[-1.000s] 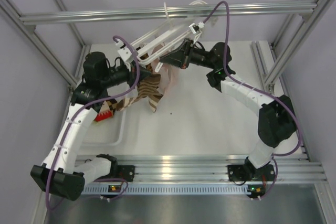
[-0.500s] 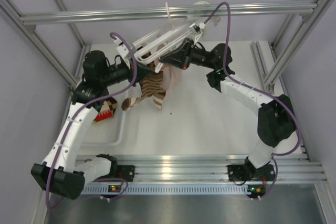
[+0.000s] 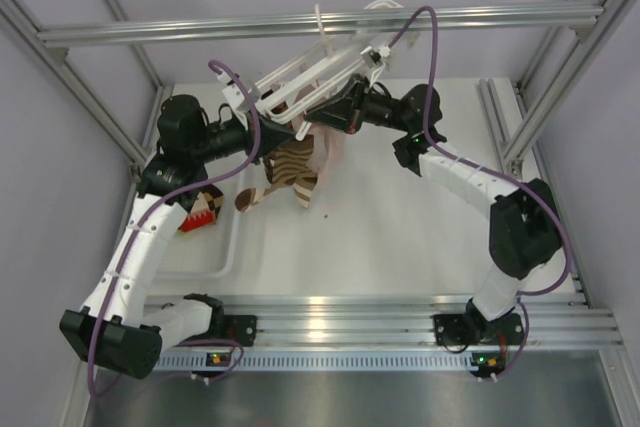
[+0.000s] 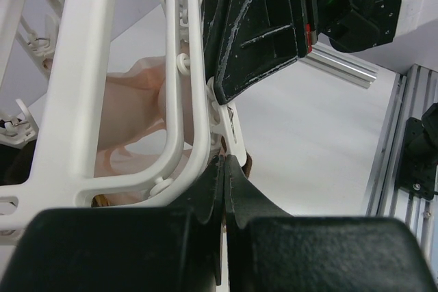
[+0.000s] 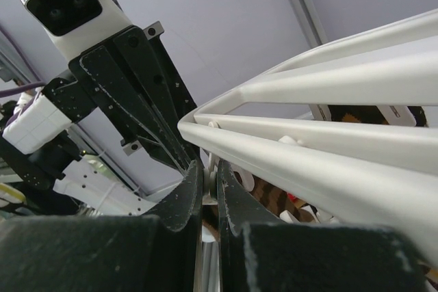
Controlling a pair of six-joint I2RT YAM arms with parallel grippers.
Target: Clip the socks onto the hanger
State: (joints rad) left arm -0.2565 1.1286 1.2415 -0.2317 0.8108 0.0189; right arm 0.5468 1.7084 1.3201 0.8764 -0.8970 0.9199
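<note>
The white hanger [image 3: 312, 75] hangs tilted from the rail, between my two grippers. A brown-and-cream striped sock [image 3: 290, 169] dangles below it. My left gripper [image 3: 272, 137] is shut, with a sliver of the brown sock [image 4: 248, 163] showing at its tips [image 4: 224, 162], right under a white clip [image 4: 228, 124] on the hanger bar [image 4: 186, 66]. My right gripper [image 3: 318, 113] is shut on a small white clip [image 5: 211, 181] under the hanger's bars [image 5: 308, 155]. It faces the left gripper [image 5: 130, 100] from close by. The right gripper's black fingers [image 4: 260, 32] fill the top of the left wrist view.
A pale pink sock [image 3: 332, 147] hangs from the hanger beside the striped one and shows in the left wrist view [image 4: 133, 111]. A white tray [image 3: 215, 252] at the left holds another striped sock and something red [image 3: 200, 212]. The grey aluminium rail [image 3: 200, 31] crosses above.
My left gripper has barely moved and is still close to the right gripper's clip. The hanger has swung a little. The right gripper has barely moved.
</note>
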